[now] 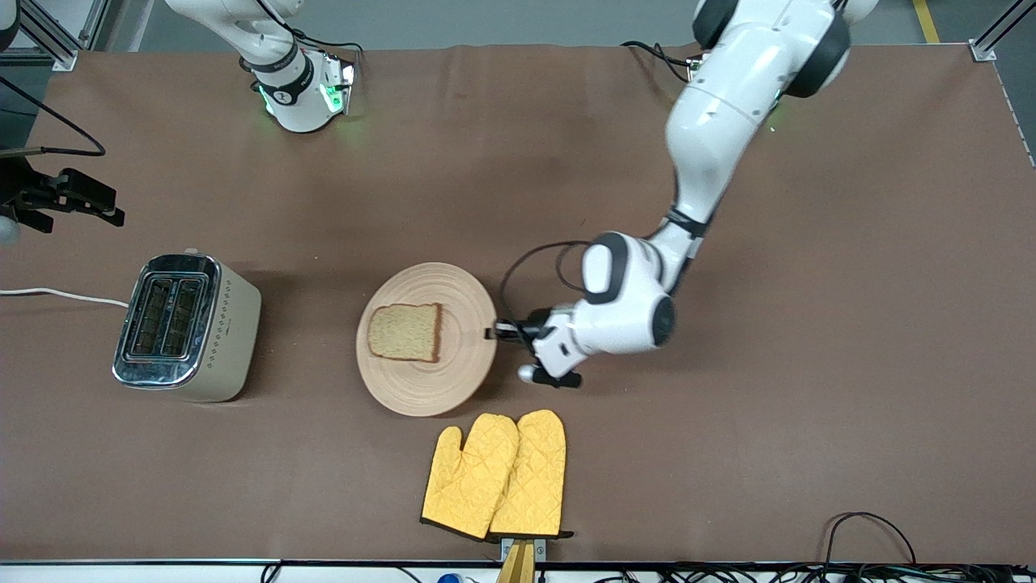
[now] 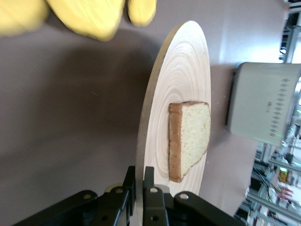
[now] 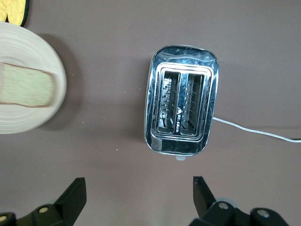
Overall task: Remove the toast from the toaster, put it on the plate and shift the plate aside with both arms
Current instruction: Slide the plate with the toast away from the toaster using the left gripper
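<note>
The round beige wooden plate (image 1: 426,389) is held up over mid-table with the toast (image 1: 405,332) flat on it, toward the toaster's side. My left gripper (image 1: 492,332) is shut on the plate's rim at the side toward the left arm's end. In the left wrist view its fingers (image 2: 149,175) pinch the rim of the plate (image 2: 188,70), with the toast (image 2: 190,139) close by. My right gripper (image 1: 81,198) is open and empty, up over bare table beside the toaster. Its wrist view (image 3: 138,188) shows the plate (image 3: 28,127) and toast (image 3: 26,87) at the edge.
A chrome and cream toaster (image 1: 186,328) with empty slots (image 3: 183,113) stands toward the right arm's end, its white cord trailing off. It also shows in the left wrist view (image 2: 265,106). Two yellow oven mitts (image 1: 498,478) lie nearer the front camera than the plate.
</note>
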You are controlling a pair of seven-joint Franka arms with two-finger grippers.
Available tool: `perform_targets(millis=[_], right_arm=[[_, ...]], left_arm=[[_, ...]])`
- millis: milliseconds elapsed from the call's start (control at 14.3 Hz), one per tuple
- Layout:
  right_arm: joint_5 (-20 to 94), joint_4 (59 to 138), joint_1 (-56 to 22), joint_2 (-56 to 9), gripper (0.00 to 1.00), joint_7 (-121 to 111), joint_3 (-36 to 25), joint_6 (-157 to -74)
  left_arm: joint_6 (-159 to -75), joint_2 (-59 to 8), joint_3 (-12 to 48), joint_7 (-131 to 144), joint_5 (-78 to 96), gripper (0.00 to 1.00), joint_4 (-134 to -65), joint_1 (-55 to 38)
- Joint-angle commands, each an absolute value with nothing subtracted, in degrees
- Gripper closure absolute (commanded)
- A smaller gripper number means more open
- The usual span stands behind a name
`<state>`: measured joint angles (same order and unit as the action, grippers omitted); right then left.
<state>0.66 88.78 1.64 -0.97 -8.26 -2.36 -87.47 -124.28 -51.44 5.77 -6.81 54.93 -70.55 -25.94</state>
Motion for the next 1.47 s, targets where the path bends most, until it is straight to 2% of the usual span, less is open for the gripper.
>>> perform_targets(millis=[0, 210, 490, 909, 1119, 1399], right_arm=[[-0.44, 86.13, 2.99, -1.58, 0.0, -8.26, -1.14, -86.57], [-3.86, 86.22, 2.9, -1.58, 0.0, -8.17, -0.97, -86.84], [-3.43, 86.57, 4.3, -1.58, 0.0, -8.09, -0.88, -86.57], [-3.08, 86.75, 6.24, -1.67, 0.0, -8.09, -0.53, -86.66], [-2.9, 87.19, 6.68, -1.67, 0.0, -8.09, 0.0, -86.75], [-2.99, 87.19, 8.44, -1.67, 0.0, -8.09, 2.37, -86.75]], left_arm=[[-113.77, -47.03, 7.21, -13.08, 54.49, 1.0, -72.25, -17.34], [-102.6, -47.02, 7.21, -20.54, 54.4, 1.0, -72.33, -7.07], [-91.69, -48.51, 6.95, -29.34, 52.84, 1.0, -72.07, 6.39], [-87.37, -50.88, 6.68, -39.89, 45.63, 1.0, -72.25, 22.48], [-87.19, -54.48, 6.59, -45.51, 45.18, 1.0, -72.33, 26.88], [-87.89, -59.32, 6.59, -50.27, 45.26, 1.0, -72.07, 28.3]])
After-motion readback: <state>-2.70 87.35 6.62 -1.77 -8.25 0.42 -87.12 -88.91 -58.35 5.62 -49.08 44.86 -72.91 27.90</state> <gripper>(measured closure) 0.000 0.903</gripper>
